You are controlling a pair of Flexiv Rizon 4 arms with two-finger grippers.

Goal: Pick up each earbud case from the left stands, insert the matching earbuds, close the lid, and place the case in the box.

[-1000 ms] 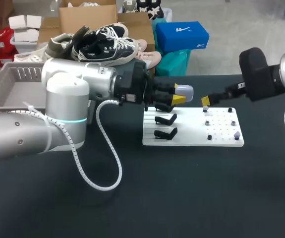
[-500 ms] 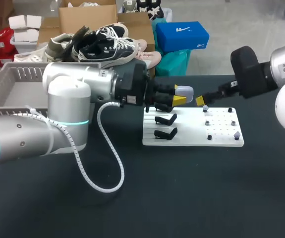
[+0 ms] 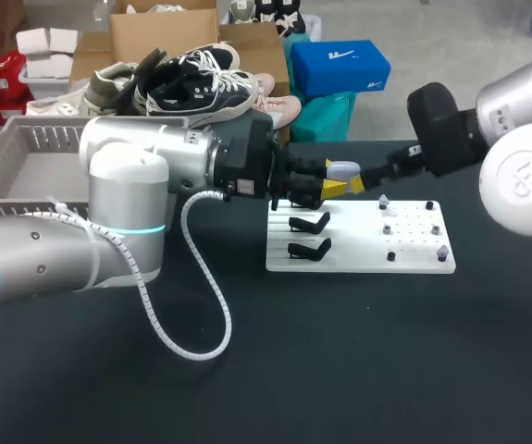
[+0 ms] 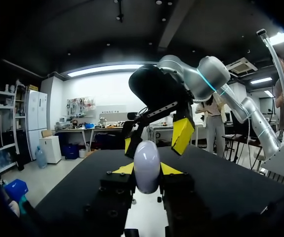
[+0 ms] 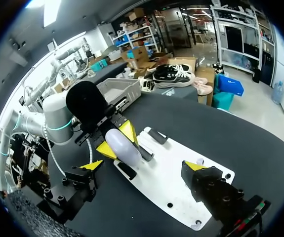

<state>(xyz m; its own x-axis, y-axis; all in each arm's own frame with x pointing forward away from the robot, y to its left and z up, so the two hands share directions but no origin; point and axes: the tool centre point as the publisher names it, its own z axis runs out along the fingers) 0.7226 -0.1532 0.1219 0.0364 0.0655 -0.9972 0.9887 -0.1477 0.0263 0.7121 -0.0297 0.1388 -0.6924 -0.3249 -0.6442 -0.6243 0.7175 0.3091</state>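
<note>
Clamped from two sides, the yellow fingertips (image 4: 122,170) of the left gripper (image 3: 338,181) grasp a pale oval earbud case (image 3: 344,169), holding it in the air above the far edge of the white stand board (image 3: 358,261). Held out end-first like this, the case is offered to the other arm, probably so its lid can be worked; whether the lid is open I cannot tell.

Facing it, the right gripper (image 3: 358,181) has its fingers spread and released, gripping nothing, with the tips near the case's free end.

On the board below, two black stands (image 3: 309,223) sit empty-looking on the left. Small grey earbuds (image 3: 383,199) rest among the pegs on the right. The grey box (image 3: 25,148) waits well apart, beyond the left arm.

From above, the two grippers seem almost to touch. The left wrist view shows the right gripper (image 4: 155,139) behind the earbud case (image 4: 146,166), straddling its line. The right wrist view shows how wide its own fingers (image 5: 93,166) stand, and the case (image 5: 124,148) ahead of them, not between them.
</note>
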